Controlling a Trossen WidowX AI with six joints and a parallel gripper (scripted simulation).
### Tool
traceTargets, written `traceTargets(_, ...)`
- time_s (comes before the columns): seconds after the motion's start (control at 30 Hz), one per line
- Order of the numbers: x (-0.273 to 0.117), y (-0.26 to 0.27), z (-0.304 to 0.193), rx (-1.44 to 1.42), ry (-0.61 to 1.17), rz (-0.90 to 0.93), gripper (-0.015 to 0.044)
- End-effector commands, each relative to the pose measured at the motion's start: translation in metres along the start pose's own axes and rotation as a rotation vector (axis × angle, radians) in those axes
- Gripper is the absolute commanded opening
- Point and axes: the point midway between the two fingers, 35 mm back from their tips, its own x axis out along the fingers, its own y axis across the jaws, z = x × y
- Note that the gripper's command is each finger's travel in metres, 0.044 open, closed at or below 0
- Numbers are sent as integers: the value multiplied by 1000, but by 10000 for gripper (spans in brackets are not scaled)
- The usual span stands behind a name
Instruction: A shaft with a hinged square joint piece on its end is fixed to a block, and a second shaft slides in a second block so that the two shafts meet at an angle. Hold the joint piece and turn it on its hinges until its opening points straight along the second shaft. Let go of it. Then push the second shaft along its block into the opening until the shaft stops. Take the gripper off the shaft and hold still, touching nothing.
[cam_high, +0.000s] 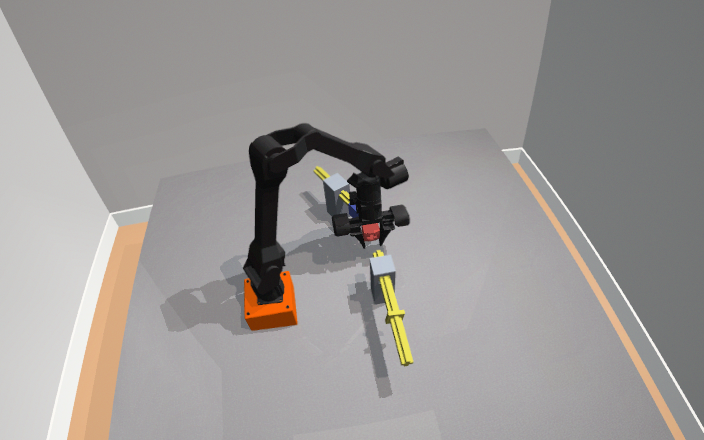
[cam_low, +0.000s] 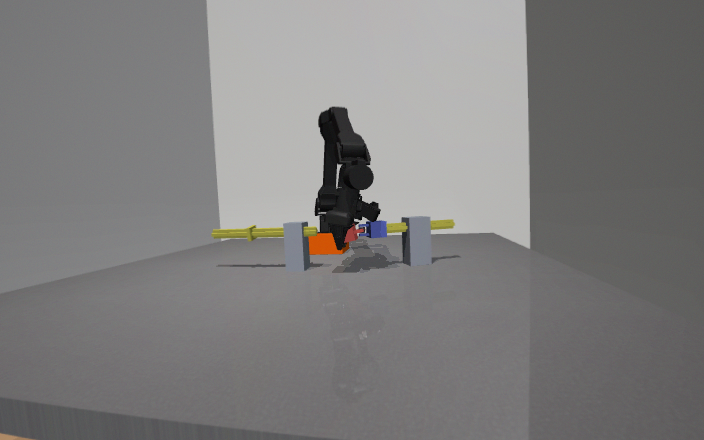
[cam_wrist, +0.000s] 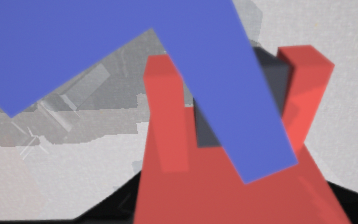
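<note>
The red joint piece (cam_high: 370, 231) (cam_low: 351, 235) (cam_wrist: 240, 200) hangs on a dark hinge cross (cam_wrist: 275, 85) at the blue fork (cam_low: 377, 229) (cam_wrist: 100, 40) on the fixed shaft (cam_high: 321, 173) (cam_low: 442, 224). My gripper (cam_high: 372, 244) (cam_low: 340, 247) points down and is shut on the joint piece. In the exterior view the piece slopes down toward the second shaft (cam_high: 398, 334) (cam_low: 275, 232). The second shaft sits in the near block (cam_high: 382, 264) (cam_low: 295, 246), with a short end out toward the piece and a gap between them. The opening's inside is hidden.
The fixed shaft's block (cam_high: 336, 182) (cam_low: 417, 241) stands at the back in the top view, close behind the gripper. The second shaft has a collar (cam_high: 395, 315) (cam_low: 251, 232) on its long outer part. The orange arm base (cam_high: 271, 311) (cam_low: 327, 243) is left of the near block.
</note>
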Motion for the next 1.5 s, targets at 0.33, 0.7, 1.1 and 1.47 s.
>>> traceTargets(0.33, -3, 0, -1, -1, 32, 1, 0)
traceTargets(0.7, -3, 0, -1, -1, 34, 1, 0)
traceTargets(1.1, -3, 0, -1, -1, 29, 1, 0)
traceTargets(1.47, -3, 0, -1, -1, 29, 1, 199)
